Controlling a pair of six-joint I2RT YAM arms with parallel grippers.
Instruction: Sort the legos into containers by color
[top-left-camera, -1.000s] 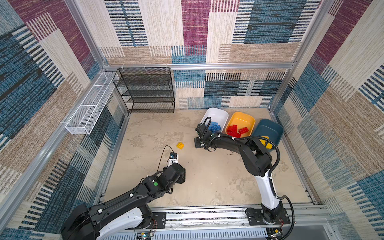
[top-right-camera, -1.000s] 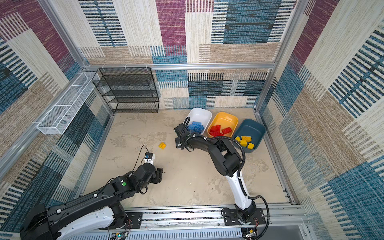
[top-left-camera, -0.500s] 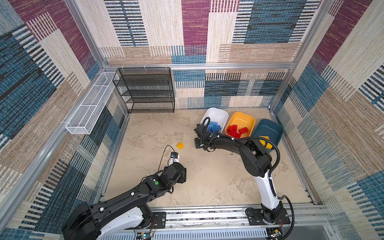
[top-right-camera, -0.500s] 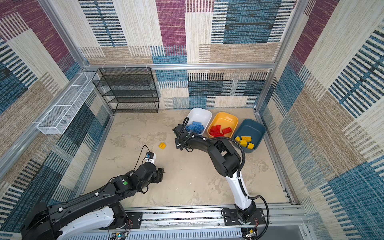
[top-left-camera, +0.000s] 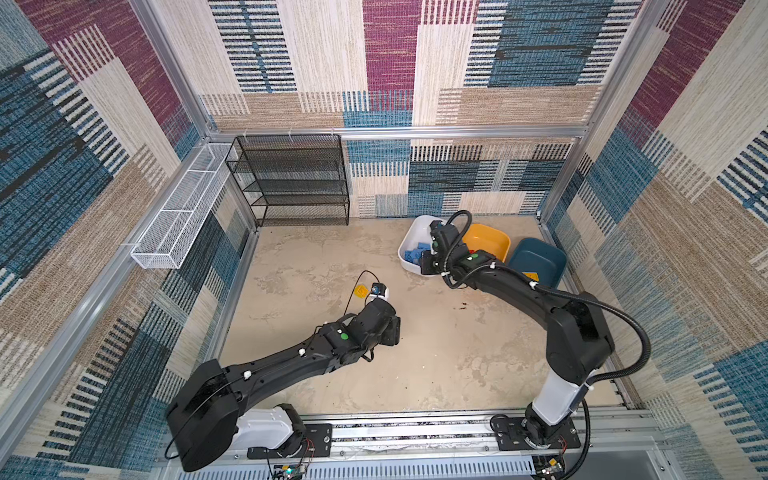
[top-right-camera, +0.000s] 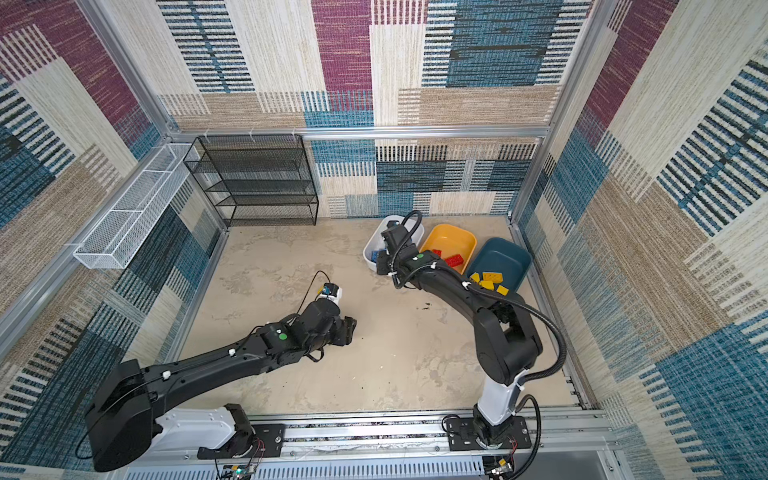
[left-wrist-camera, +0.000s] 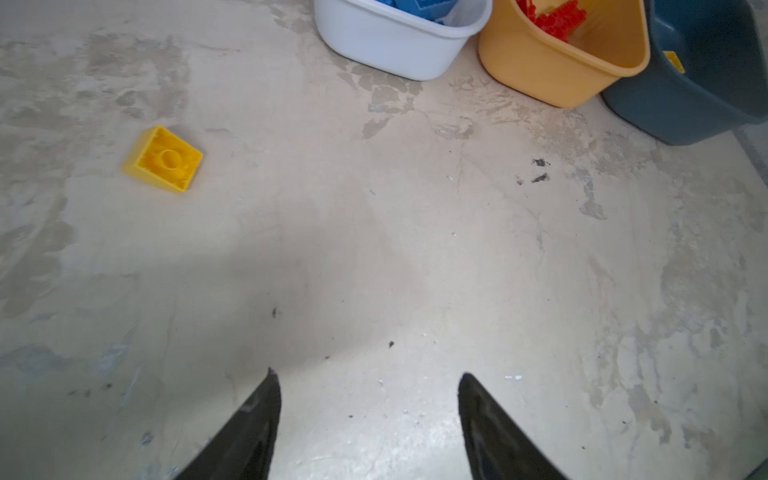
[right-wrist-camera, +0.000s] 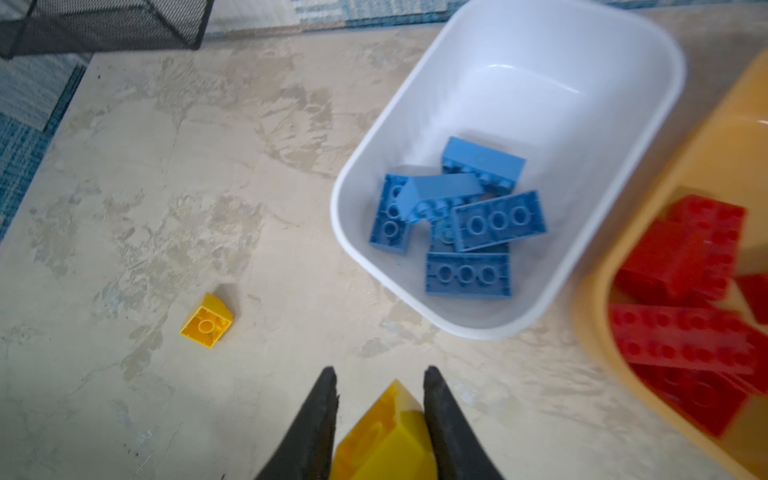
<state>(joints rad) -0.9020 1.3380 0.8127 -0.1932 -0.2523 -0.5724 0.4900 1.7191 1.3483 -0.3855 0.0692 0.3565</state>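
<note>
Left of centre on the counter (top-left-camera: 436, 374), 1 loose yellow lego (top-left-camera: 360, 292); left fingers (left-wrist-camera: 257, 415) spread, empty. White tub (right-wrist-camera: 540, 62): approx. 6 blues (right-wrist-camera: 467, 274). Right fingers (right-wrist-camera: 318, 415) pinch 1 tilted yellow lego (right-wrist-camera: 386, 436) by white tub; may slip, landing w/ reds (right-wrist-camera: 681, 345) crossing orange tub (top-right-camera: 453, 239) (4+). Teal tub (top-right-camera: 505, 257): 4 yellows (top-right-camera: 492, 276).

Row at back right of worktop (top-left-camera: 436, 353): left tub (top-left-camera: 405, 249), middle tub (top-left-camera: 496, 239), right tub (top-left-camera: 544, 255), bricks (right-wrist-camera: 469, 224) in each. Shelf rack (top-left-camera: 291, 183) back left; wire basket (top-left-camera: 178, 220) on left wall. One loose brick (top-left-camera: 360, 291) front-left of tubs. Right gripper (right-wrist-camera: 380, 372) has a held brick (right-wrist-camera: 386, 436) just before left tub.
</note>
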